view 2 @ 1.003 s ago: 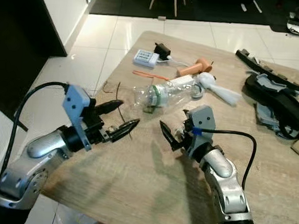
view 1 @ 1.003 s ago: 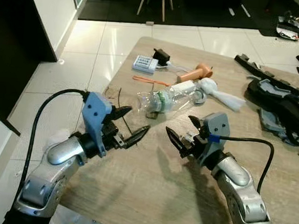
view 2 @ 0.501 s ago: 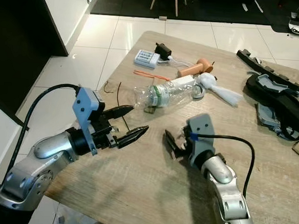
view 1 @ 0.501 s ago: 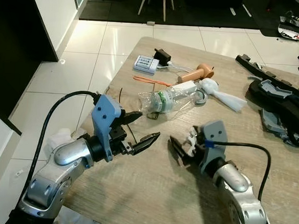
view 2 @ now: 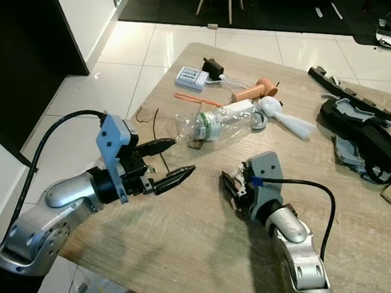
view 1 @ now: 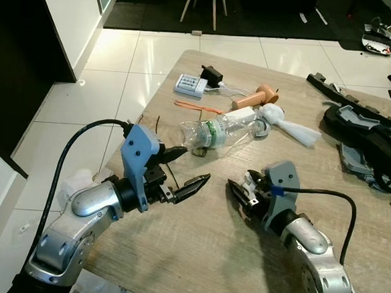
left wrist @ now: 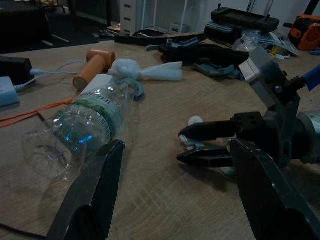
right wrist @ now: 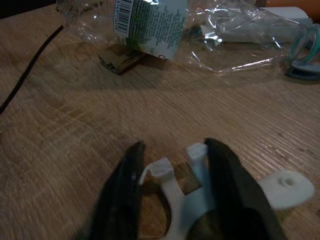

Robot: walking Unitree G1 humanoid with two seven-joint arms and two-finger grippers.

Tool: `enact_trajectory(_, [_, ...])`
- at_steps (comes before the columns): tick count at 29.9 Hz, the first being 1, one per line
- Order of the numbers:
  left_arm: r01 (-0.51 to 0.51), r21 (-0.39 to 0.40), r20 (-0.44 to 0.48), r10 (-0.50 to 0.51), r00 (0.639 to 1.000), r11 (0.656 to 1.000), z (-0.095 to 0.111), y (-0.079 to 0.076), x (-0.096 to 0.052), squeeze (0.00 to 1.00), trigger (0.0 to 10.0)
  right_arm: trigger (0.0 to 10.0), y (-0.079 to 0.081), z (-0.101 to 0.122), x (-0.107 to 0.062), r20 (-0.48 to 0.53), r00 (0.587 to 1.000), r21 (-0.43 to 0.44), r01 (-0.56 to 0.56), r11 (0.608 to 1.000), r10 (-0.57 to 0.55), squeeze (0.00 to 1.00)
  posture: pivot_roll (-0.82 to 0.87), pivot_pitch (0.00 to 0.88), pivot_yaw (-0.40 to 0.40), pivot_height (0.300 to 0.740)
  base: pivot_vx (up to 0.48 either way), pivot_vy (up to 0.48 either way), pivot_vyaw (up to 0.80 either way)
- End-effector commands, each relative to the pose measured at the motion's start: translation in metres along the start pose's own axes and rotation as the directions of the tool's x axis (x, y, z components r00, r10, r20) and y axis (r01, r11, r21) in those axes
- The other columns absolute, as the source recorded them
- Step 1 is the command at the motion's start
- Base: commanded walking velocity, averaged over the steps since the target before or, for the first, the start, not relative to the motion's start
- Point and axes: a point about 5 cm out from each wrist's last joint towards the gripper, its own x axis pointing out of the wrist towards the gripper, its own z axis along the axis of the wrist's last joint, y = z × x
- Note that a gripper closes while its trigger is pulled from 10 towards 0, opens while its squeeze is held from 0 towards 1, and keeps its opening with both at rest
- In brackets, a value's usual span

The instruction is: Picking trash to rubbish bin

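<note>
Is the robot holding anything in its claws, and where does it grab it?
The right gripper is open over a small white plastic piece on the table, not yet gripping it. The left gripper is open, holding nothing.

A matt, pale wood-grain tabletop (view 1: 195, 254) carries a crumpled clear plastic bottle (view 1: 220, 131) with a glossy paper label. The floor (view 1: 148, 56) is glossy cream tile. The right pincer (right wrist: 175, 200), matt black, straddles a smooth white plastic piece (right wrist: 187, 195). The left pincer (view 1: 188, 171) is also matt black, on a brushed silver metal arm (view 1: 76, 225) with a blue plastic bracket (view 1: 137, 159).
</note>
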Motion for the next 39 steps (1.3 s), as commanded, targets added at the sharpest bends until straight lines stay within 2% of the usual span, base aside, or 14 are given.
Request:
enact_trajectory(1, [0.001, -0.004, 0.014, -0.001, 1.000, 1.000, 0.001, -0.002, 0.001, 0.00, 10.0, 0.0, 0.003, -0.019, -0.003, -0.081, 0.997, 0.059, 0.000, 0.998, 0.005, 0.00, 0.01, 0.212, 0.048, 0.740, 0.000, 0.000, 0.00])
enact_trajectory(10, [-0.017, 0.001, 0.020, 0.017, 1.000, 1.000, 0.002, 0.001, 0.001, 0.00, 10.0, 0.0, 0.001, -0.005, 0.001, 0.002, 1.000, 0.113, 0.007, 0.994, -0.007, 0.00, 0.01, 0.207, 0.044, 0.740, 0.000, 0.000, 0.00])
enact_trajectory(17, [-0.030, 0.006, 0.027, 0.030, 0.999, 1.000, 0.005, 0.005, 0.000, 0.00, 10.0, 0.0, 0.000, 0.026, 0.004, 0.172, 0.985, 0.136, 0.006, 0.991, -0.029, 0.00, 0.01, 0.203, 0.046, 0.740, 0.000, 0.000, 0.00])
enact_trajectory(19, [-0.039, 0.005, 0.035, 0.038, 0.999, 0.999, 0.007, 0.007, -0.001, 0.00, 10.0, 0.0, -0.001, 0.057, 0.005, 0.330, 0.943, 0.138, 0.003, 0.990, -0.049, 0.00, 0.01, 0.198, 0.049, 0.740, 0.000, 0.000, 0.00])
enact_trajectory(20, [-0.039, 0.005, 0.035, 0.038, 0.999, 0.999, 0.007, 0.007, -0.001, 0.00, 10.0, 0.0, -0.001, 0.057, 0.005, 0.330, 0.943, 0.138, 0.003, 0.990, -0.049, 0.00, 0.01, 0.198, 0.049, 0.740, 0.000, 0.000, 0.00])
enact_trajectory(22, [-0.072, 0.003, 0.051, 0.071, 0.996, 0.997, 0.009, 0.011, -0.001, 0.00, 10.0, 0.0, 0.000, 0.088, 0.002, 0.491, 0.870, 0.161, -0.036, 0.986, -0.048, 0.00, 0.00, 0.194, 0.050, 0.740, 0.000, 0.000, 0.00])
enact_trajectory(23, [-0.095, -0.003, 0.059, 0.095, 0.994, 0.995, 0.010, 0.013, -0.001, 0.00, 10.0, 2.9, 0.000, 0.096, 0.000, 0.523, 0.850, 0.171, -0.038, 0.985, -0.058, 0.00, 0.00, 0.192, 0.050, 0.740, 0.000, 0.000, 0.00])
enact_trajectory(24, [-0.095, -0.003, 0.059, 0.095, 0.994, 0.995, 0.010, 0.013, -0.001, 0.00, 10.0, 2.9, 0.000, 0.096, 0.000, 0.523, 0.850, 0.171, -0.038, 0.985, -0.058, 0.00, 0.00, 0.192, 0.050, 0.740, 0.000, 0.000, 0.00])
enact_trajectory(25, [-0.130, -0.012, 0.066, 0.130, 0.989, 0.991, 0.010, 0.016, -0.001, 0.00, 10.0, 10.0, 0.001, 0.101, 0.000, 0.537, 0.841, 0.170, -0.037, 0.985, -0.062, 0.00, 0.00, 0.188, 0.050, 0.740, 0.000, 0.000, 0.00])
enact_trajectory(29, [-0.305, -0.048, 0.078, 0.308, 0.948, 0.951, 0.006, 0.032, -0.011, 0.00, 10.0, 10.0, 0.006, 0.108, 0.000, 0.531, 0.845, 0.110, 0.002, 0.994, -0.060, 0.00, -0.01, 0.174, 0.048, 0.740, 0.000, 0.000, 0.00])
enact_trajectory(31, [-0.322, -0.050, 0.077, 0.325, 0.943, 0.945, 0.006, 0.033, -0.013, 0.00, 10.0, 10.0, 0.005, 0.109, 0.000, 0.527, 0.847, 0.107, 0.013, 0.994, -0.068, 0.00, -0.01, 0.174, 0.048, 0.740, 0.000, 0.000, 0.00])
enact_trajectory(33, [-0.388, -0.029, 0.077, 0.390, 0.918, 0.921, 0.006, 0.040, -0.017, 0.00, 10.0, 10.0, 0.000, 0.108, 0.002, 0.509, 0.853, 0.115, 0.067, 0.991, -0.116, 0.00, -0.01, 0.169, 0.046, 0.740, 0.000, 0.000, 0.00])
enact_trajectory(35, [-0.494, 0.004, 0.034, 0.494, 0.869, 0.869, -0.001, 0.050, -0.021, 0.00, 10.0, 10.0, -0.007, 0.107, 0.002, 0.500, 0.848, 0.118, 0.137, 0.984, -0.178, 0.00, -0.01, 0.164, 0.044, 0.740, 0.000, 0.000, 0.00])
enact_trajectory(39, [-0.550, 0.019, -0.014, 0.550, 0.835, 0.835, -0.008, 0.053, -0.023, 0.00, 10.0, 10.0, -0.014, 0.102, 0.002, 0.479, 0.846, 0.115, 0.202, 0.973, -0.232, 0.00, -0.01, 0.155, 0.037, 0.740, 0.000, 0.000, 0.00])
